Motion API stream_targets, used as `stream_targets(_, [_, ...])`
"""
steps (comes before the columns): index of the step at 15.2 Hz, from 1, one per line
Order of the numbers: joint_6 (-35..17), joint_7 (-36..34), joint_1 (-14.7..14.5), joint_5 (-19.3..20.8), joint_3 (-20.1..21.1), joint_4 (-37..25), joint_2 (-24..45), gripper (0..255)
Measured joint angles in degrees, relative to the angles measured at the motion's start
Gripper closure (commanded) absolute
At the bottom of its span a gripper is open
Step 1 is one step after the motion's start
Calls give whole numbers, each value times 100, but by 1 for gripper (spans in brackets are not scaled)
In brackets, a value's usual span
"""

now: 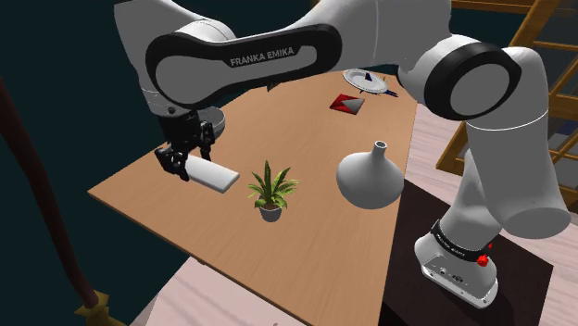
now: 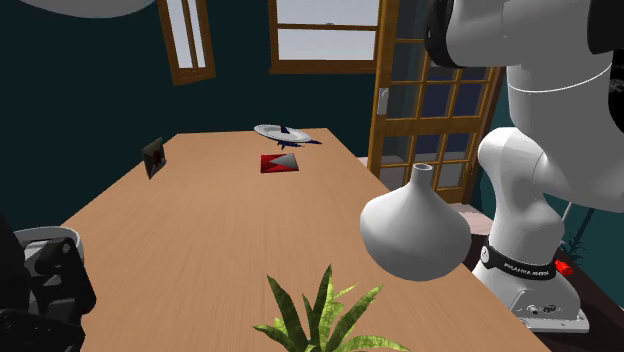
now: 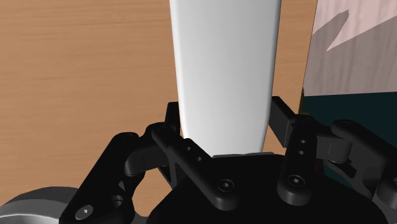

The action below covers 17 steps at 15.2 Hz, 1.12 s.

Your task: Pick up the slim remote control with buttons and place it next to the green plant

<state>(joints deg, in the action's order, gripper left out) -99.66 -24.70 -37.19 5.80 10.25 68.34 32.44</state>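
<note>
Gripping is the step in hand. The all-black two-finger gripper (image 1: 182, 165) is closed on one end of the slim white flat remote control (image 1: 213, 174). In the wrist view the fingers (image 3: 282, 114) press against both long sides of the remote control (image 3: 222, 63), which extends forward from between them. No buttons are drawn on its plain white face.

Location: the remote control is held over the light-brown wooden desk (image 1: 306, 250), near the corner at the shoulder view's left. Its free end points toward the small green plant in a grey pot (image 1: 270, 190). Whether its underside has cleared the desk surface cannot be determined.

The plant stands further in from that corner, just beside the free end of the remote control but apart from it. A white round-bellied vase with a narrow neck (image 1: 370, 176) stands beyond the plant, toward the desk edge nearest the robot stand.

Assessment: pick-up appears complete or nearly so; placement is not yet done.

Next move, as judged:
1. Confirm the remote control is clear of the desk.
2. Carry it a short way toward the plant, keeping it level.
3. Avoid brushing the leaves.
4. Lower it flat onto bare desk beside the pot, then release.
</note>
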Motion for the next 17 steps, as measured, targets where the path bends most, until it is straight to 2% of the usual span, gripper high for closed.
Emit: stream_targets(17, [-1174, -56, 34, 49, -30, 977, 202, 255])
